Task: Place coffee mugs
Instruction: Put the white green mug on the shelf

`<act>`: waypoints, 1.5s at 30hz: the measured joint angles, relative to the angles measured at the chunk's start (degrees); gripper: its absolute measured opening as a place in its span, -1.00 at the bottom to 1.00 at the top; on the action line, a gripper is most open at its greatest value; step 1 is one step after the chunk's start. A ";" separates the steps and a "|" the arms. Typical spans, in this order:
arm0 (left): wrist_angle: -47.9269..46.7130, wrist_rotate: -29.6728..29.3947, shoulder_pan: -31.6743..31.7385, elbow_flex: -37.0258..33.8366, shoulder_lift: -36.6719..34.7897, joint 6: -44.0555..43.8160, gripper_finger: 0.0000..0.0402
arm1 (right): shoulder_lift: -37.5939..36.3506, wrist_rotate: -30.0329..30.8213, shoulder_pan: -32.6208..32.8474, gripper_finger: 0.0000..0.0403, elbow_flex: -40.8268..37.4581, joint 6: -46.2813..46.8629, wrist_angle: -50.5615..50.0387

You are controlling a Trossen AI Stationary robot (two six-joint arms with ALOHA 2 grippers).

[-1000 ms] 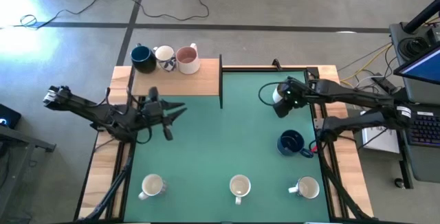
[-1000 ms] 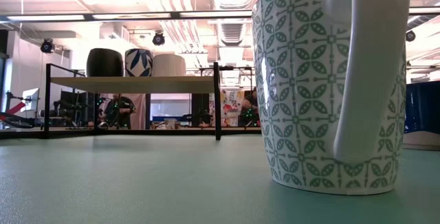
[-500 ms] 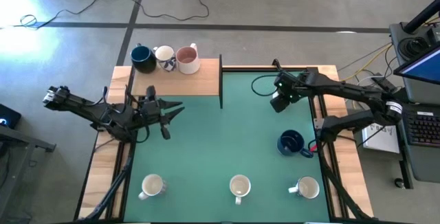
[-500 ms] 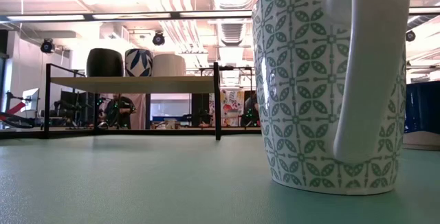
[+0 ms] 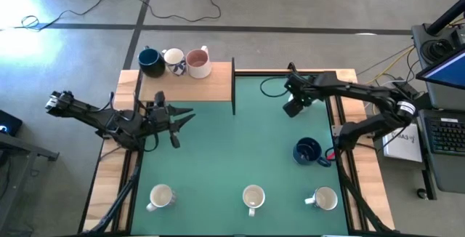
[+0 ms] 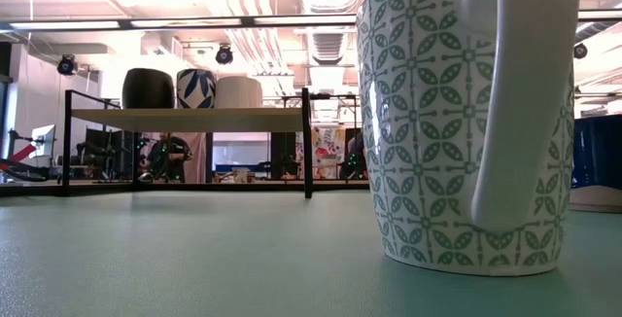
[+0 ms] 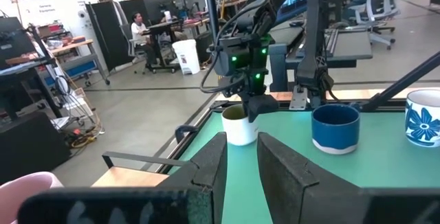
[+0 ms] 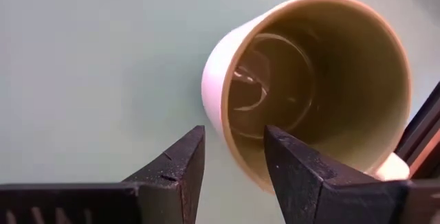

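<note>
Currently your right gripper (image 8: 234, 152) straddles the olive-lined mug's (image 8: 313, 80) rim, jaws apart, contact unclear; left gripper (image 7: 240, 159) waits, jaws parted.

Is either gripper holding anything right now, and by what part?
Nothing is held. The right gripper stands open astride the rim of the olive-lined mug; the left gripper is open and empty.
</note>
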 joint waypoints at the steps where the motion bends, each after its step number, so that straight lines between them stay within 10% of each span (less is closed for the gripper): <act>1: -0.12 -0.01 0.00 0.00 0.00 -0.01 -0.68 | 0.32 0.00 -0.17 -0.31 0.00 -0.47 0.40; 22: -0.14 -0.11 0.01 0.00 -3.48 0.00 -0.68 | 2.24 -5.78 -1.23 -0.93 1.35 -7.27 -1.94; 45: -0.20 -0.13 0.02 0.00 -5.97 -0.26 -0.68 | 5.05 -11.02 7.53 -0.94 34.00 -27.38 -11.11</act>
